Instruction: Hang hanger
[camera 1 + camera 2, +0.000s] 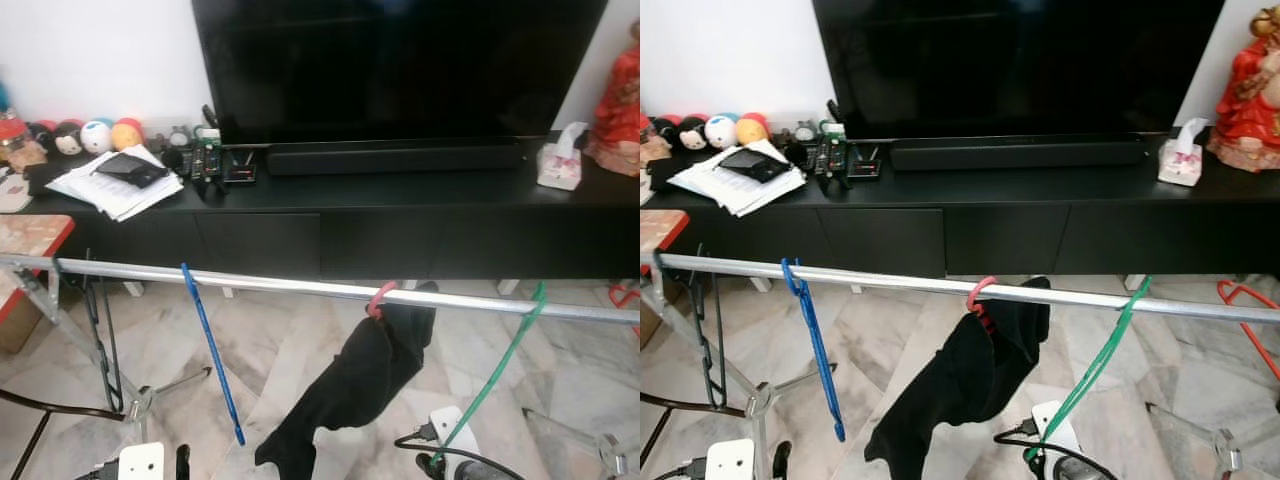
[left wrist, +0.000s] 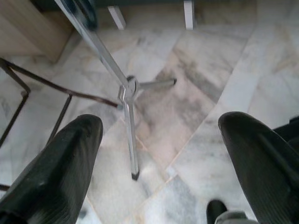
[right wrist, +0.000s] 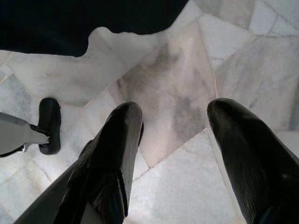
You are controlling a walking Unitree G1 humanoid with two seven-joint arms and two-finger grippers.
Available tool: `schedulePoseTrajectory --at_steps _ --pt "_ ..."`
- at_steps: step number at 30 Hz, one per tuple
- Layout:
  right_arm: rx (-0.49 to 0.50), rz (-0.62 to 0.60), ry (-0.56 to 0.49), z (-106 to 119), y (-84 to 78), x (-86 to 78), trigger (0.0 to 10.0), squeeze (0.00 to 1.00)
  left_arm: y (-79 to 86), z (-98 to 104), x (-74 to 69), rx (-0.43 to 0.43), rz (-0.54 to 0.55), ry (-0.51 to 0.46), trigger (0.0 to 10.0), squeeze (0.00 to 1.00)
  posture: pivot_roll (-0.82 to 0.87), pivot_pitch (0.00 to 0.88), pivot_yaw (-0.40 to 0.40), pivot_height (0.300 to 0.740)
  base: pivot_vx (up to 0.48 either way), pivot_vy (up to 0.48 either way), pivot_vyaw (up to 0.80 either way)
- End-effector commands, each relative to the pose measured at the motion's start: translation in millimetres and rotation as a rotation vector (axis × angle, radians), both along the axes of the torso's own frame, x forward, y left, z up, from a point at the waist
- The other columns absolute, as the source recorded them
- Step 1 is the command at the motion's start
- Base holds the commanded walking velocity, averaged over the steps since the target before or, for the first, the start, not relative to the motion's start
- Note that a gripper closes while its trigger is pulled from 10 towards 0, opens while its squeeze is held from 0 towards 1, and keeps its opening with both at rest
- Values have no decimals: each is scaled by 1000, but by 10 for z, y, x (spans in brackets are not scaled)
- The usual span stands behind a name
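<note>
A silver rail (image 1: 290, 286) of a clothes rack runs across in front of me. On it hang a black hanger (image 1: 100, 345) at the left, a blue hanger (image 1: 212, 355), a pink hanger (image 1: 380, 298) carrying a black garment (image 1: 360, 385), and a green hanger (image 1: 497, 368) at the right. A red hanger (image 1: 1248, 318) lies on the floor at the far right. My left gripper (image 2: 159, 158) is open over the marble floor, near the rack's foot (image 2: 128, 93). My right gripper (image 3: 175, 140) is open too, low over the floor, below the black garment (image 3: 84, 23).
A black TV console (image 1: 380, 235) stands behind the rail with a large TV (image 1: 400, 70), a soundbar, papers (image 1: 115, 185), remotes, toys and a tissue box (image 1: 560, 165). The rack's legs (image 1: 150, 395) spread over the floor. A wooden table corner (image 1: 30, 240) is at the left.
</note>
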State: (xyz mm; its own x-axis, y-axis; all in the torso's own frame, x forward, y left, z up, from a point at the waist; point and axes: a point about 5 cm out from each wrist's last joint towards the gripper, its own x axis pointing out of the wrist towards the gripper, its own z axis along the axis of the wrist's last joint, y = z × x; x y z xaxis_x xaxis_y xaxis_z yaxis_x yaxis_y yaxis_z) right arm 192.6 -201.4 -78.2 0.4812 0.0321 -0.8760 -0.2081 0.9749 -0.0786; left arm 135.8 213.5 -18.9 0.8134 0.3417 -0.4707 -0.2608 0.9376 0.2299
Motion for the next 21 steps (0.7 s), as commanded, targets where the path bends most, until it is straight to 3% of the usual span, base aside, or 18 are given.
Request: schedulePoseTrajectory --at_steps 1,4,8,11,14,16,21 --pt "8 -16 -4 -1 29 10 10000 0 79 -176 31 -13 2 76 10000 0 -101 0 29 740 0 0 0" --pt "8 -21 -4 -2 32 9 10000 0 87 -228 62 -22 -2 95 10000 0 -101 0 29 740 0 0 0" --pt "3 -12 -1 -5 38 5 10000 0 72 -427 116 -57 -20 195 10000 0 -106 0 35 740 0 0 0" --pt "2 -13 -1 -6 40 4 10000 0 79 -470 128 -68 -12 203 10000 0 -113 0 38 740 0 0 0" --pt "2 -10 0 -9 45 0 10000 0 -11 -620 141 -129 -6 292 10000 0 -123 0 42 740 0 0 0" --pt "4 -18 -2 -13 45 -8 10000 0 -43 -632 184 -173 26 286 10000 0 -128 0 43 740 0 0 0" --pt "9 -23 -6 -15 46 -13 10000 0 -76 -624 245 -165 -7 273 10000 0 -132 0 45 740 0 0 0"
